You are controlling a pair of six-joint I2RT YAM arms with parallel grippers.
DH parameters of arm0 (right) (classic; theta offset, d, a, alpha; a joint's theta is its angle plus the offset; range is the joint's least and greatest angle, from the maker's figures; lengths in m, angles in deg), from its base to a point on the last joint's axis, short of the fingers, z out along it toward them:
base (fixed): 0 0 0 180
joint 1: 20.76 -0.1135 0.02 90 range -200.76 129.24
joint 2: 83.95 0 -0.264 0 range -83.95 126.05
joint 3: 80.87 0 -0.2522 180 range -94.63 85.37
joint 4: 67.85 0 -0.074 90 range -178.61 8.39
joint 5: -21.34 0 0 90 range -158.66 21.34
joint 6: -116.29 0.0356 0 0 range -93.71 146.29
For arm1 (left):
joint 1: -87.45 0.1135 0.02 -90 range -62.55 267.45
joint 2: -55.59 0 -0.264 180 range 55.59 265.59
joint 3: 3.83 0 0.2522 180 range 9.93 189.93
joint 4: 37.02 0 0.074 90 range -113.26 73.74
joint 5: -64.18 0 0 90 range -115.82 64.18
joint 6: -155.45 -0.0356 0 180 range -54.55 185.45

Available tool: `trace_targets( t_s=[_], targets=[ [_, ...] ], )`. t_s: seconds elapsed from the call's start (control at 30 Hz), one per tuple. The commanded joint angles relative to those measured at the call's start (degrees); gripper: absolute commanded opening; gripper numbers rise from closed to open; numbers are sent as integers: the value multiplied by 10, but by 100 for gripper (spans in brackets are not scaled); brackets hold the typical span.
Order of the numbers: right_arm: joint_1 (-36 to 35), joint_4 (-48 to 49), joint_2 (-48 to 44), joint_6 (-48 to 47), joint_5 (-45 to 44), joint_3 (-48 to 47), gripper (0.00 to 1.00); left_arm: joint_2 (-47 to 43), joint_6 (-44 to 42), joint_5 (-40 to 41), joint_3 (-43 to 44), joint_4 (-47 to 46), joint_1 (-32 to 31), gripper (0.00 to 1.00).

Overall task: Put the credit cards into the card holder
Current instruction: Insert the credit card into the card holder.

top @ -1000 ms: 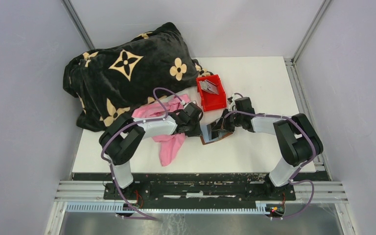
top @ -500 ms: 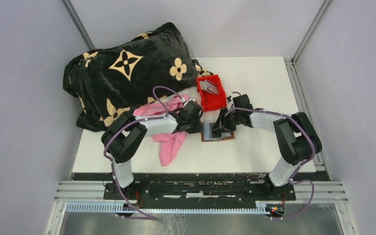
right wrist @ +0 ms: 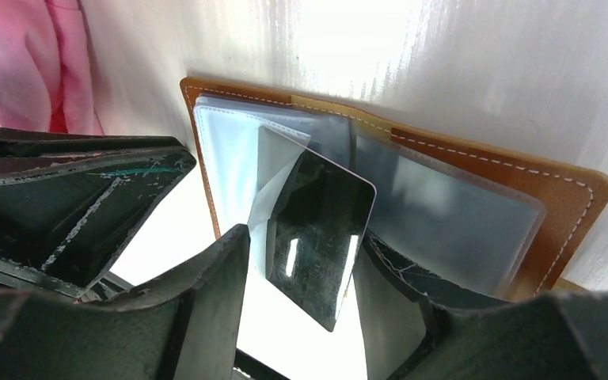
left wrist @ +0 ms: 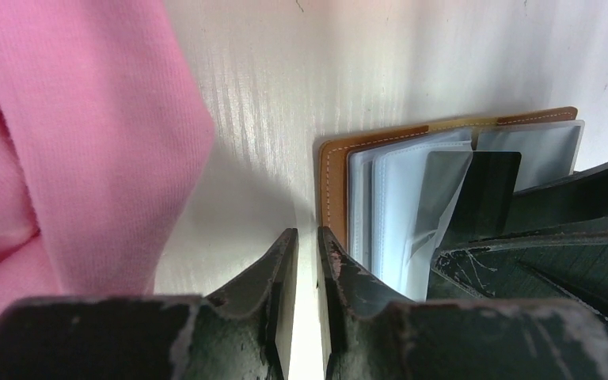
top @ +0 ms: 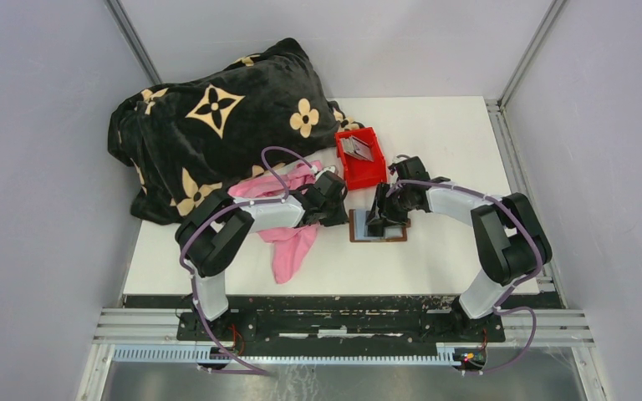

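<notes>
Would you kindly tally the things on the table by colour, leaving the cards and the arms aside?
Black and gold: 1, blanket
Pink: 1, cloth
Red: 1, bin
Brown: 1, card holder
Total: 4

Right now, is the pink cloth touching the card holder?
Apart. The left wrist view shows a strip of bare white table between the edge of the pink cloth and the brown stitched edge of the card holder.
</notes>
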Motion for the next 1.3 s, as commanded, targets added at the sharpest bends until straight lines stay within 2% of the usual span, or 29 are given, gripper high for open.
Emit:
trace_targets(
  t_s=[0.0, 0.27, 0.53, 0.93, 1.27],
  targets=[
    [0, -37, -12, -16, -39, -24, 59, 56, -22, 31, -35, 105, 2, 24],
    [0, -54, -5, -14, -54, -39, 63, 55, -28, 24, -30, 102, 2, 22],
    [-17, -100, 20, -33, -86, -71, 57, 60, -30, 1, -29, 85, 3, 22],
    [-48, -131, 47, -49, -130, -101, 56, 46, -51, -29, -29, 76, -24, 15],
    [-67, -159, 58, -67, -158, -114, 62, 61, -51, -23, -18, 94, -49, 13]
  ],
)
